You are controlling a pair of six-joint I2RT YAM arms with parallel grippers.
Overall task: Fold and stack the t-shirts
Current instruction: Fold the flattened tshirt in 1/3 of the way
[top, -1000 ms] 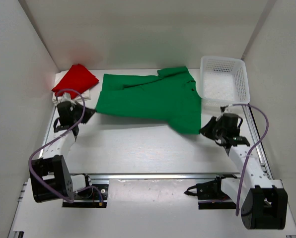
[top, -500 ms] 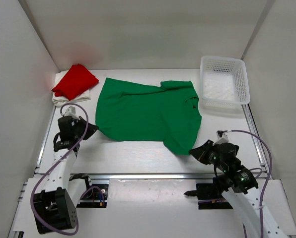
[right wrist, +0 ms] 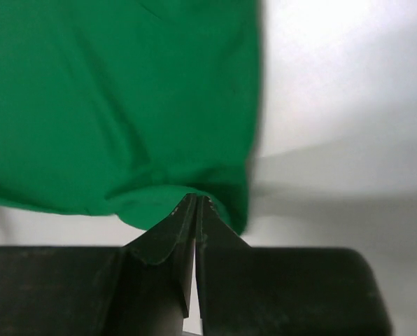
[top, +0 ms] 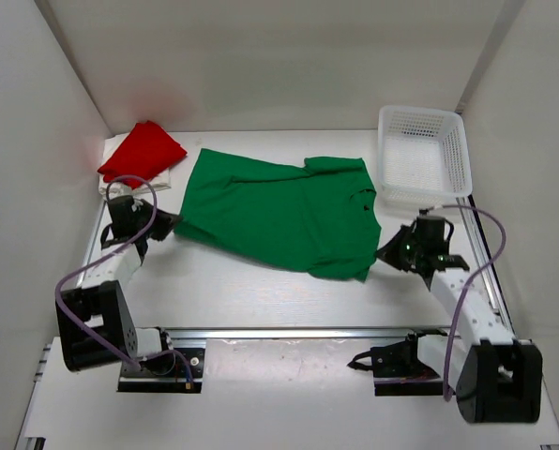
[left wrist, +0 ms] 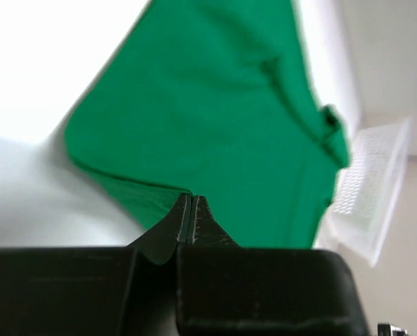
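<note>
while holding green t-shirt stretched across table, pinches its left corner with left gripper and near right corner with right gripper, both pressed tight on cloth. leaves red t-shirt folded atop white t-shirt, far left.

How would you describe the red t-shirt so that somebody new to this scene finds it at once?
Look at the far left corner of the table, across from the white mesh basket at the far right. There the red t-shirt lies on a white cloth. It is the only red thing, folded small, while the green t-shirt beside it is spread wide.
</note>
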